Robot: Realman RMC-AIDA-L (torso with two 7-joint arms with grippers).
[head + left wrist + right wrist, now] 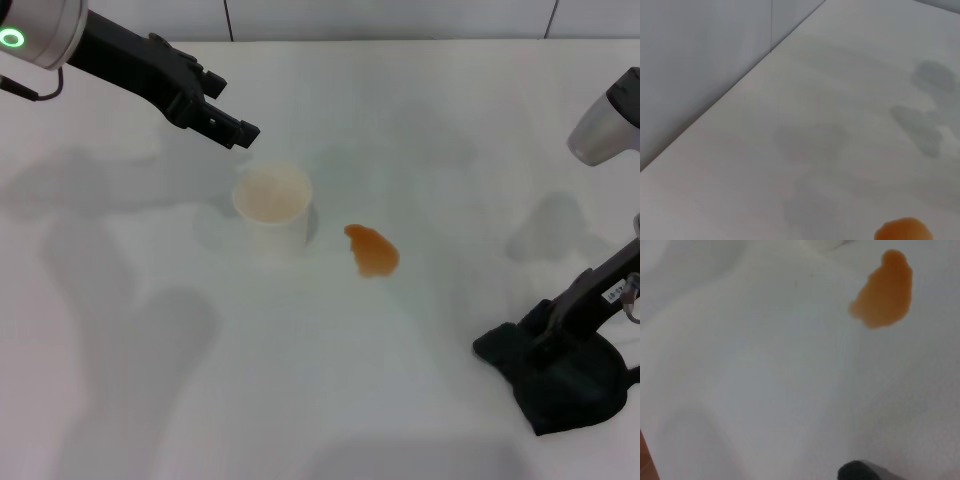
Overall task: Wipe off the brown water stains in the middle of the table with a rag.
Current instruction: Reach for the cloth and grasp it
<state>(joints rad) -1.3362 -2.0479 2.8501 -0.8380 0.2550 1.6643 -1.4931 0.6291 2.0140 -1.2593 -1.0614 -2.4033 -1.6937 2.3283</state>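
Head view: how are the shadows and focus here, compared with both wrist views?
Head view: soft grey arm shadows spread over the table, and the brown water stains look sharp. Left wrist view: faint shadow patches, with the stain cut off at the edge. Right wrist view: stain edges soft, the nearby dark rag blurred.

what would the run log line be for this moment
stage: reaching for rag | right gripper: down on rag | left gripper: raised behind cup | brown water stains: unwiped on table

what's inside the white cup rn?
The white cup shows only a pale tan interior, with no object visible; its bottom can't be made out. Brown water stains lie beside it on the table.
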